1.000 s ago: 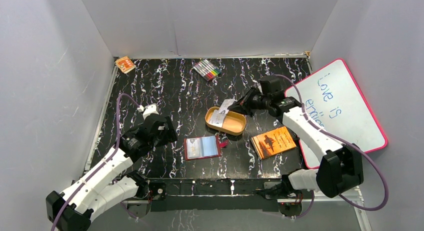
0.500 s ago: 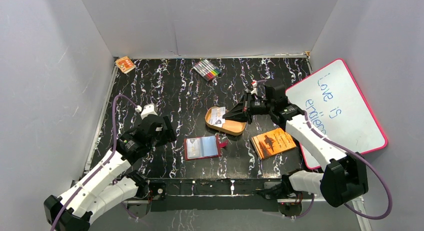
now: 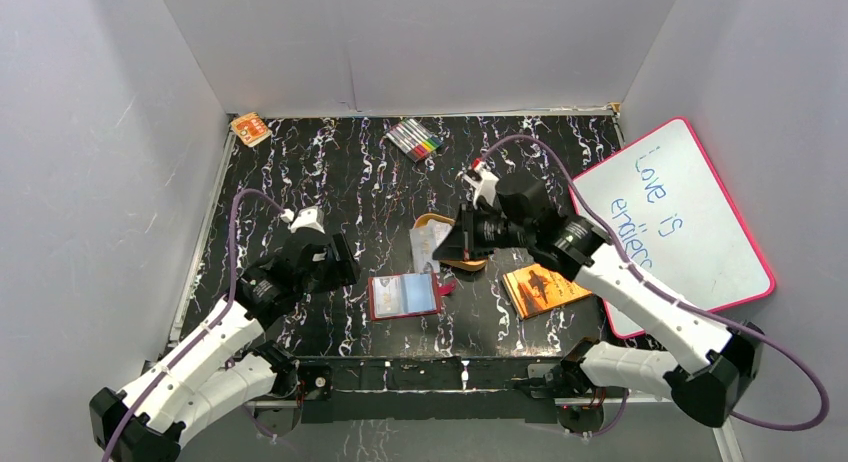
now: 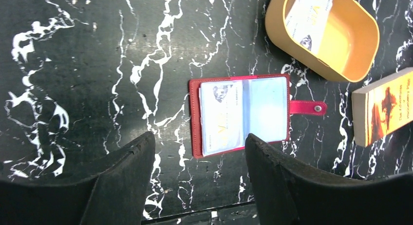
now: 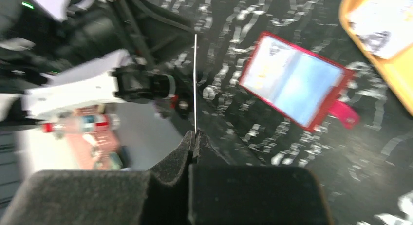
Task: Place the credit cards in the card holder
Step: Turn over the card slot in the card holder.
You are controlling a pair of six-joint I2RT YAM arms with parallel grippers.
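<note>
A black table veined with white [image 3: 330,172], walled in pale grey panels, with a pink-rimmed whiteboard [image 3: 680,217] leaning at its right edge and cut across by the right arm. The left gripper [image 4: 198,136] hangs low with its fingers [image 4: 126,181] spread apart and nothing between them. The red card holder [image 4: 243,115] lies open and flat on the table just ahead of those fingers, framed by the gap, its snap tab pointing away to the right. A sleeved card [image 4: 221,118] shows through the left pocket, while the right pocket gives only a pale-blue sheen. Further ahead and to the right of the same gripper sits the orange tray [image 4: 350,45], its top cropped by the frame, with a tray card [image 4: 308,18] leaning inside. The orange-brown book [image 4: 384,113] is cut off at the right edge. The right gripper [image 5: 194,137] is pinched together on an upright card [image 5: 195,84] seen edge-on as a thin white line, its face unreadable. The holder lies on the table ahead of and to the right of that gripper, smeared by blur. From above, this gripper hides most of the tray.
</note>
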